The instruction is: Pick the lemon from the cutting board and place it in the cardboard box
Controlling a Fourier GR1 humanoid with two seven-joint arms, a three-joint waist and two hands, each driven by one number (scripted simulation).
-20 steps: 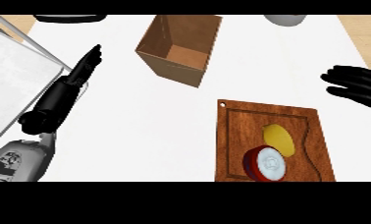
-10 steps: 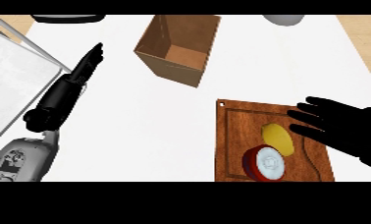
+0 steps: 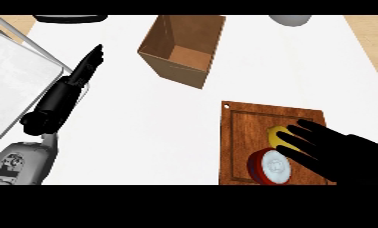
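We are finding no readable text, labels, brands, numbers or signs anywhere in this view. The cardboard box (image 3: 182, 48) is showing plain brown sides, the cutting board (image 3: 244, 122) is showing only bare wood, and we are making out no lettering on the red and white round thing (image 3: 271, 166) lying on the board.

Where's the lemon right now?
In the head view the small yellow lemon lies on the brown wooden cutting board at lower right, just above a round red-rimmed object, partly covered by the right hand.
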